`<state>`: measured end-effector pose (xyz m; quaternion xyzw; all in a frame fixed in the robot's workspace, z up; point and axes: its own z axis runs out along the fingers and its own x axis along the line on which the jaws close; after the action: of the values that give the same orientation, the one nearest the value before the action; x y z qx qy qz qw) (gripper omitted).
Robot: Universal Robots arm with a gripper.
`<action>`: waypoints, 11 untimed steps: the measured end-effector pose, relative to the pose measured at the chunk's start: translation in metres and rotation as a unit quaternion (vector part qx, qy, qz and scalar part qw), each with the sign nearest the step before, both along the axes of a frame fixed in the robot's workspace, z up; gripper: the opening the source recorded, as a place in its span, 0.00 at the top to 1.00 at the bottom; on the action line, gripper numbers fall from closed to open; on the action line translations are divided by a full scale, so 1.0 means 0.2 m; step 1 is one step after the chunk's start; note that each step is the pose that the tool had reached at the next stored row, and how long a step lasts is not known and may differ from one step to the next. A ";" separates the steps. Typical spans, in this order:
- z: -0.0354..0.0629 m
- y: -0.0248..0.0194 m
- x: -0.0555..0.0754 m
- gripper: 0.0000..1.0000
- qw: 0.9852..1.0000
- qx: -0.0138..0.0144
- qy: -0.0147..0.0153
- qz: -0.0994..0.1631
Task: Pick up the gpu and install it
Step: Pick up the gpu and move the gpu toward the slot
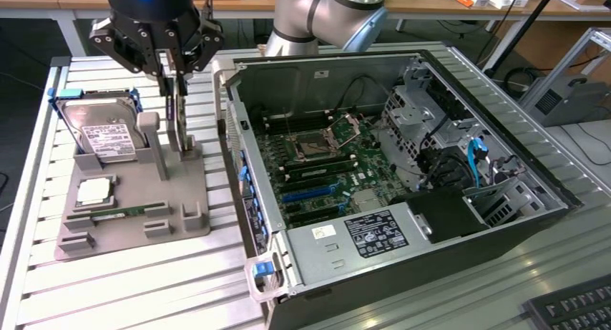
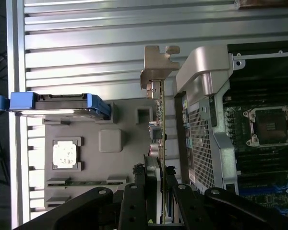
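Gripped gpu (image 1: 176, 119) at upper edge with tool (image 1: 176, 66), upright in grey holder (image 1: 143, 194); judged light, stiff, fragile, edge-hold safest.

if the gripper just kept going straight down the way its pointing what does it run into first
The gpu. It stands on edge in the grey holder directly under the gripper, its top edge right at the gripper's tip. Whether they touch is unclear. Below the card is only the holder.
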<state>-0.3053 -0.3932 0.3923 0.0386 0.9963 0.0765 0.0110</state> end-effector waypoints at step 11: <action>0.036 0.000 0.00 0.73 1.000 0.003 0.000 0.000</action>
<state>-0.3053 -0.3932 0.3996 0.0386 0.9960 0.0792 0.0109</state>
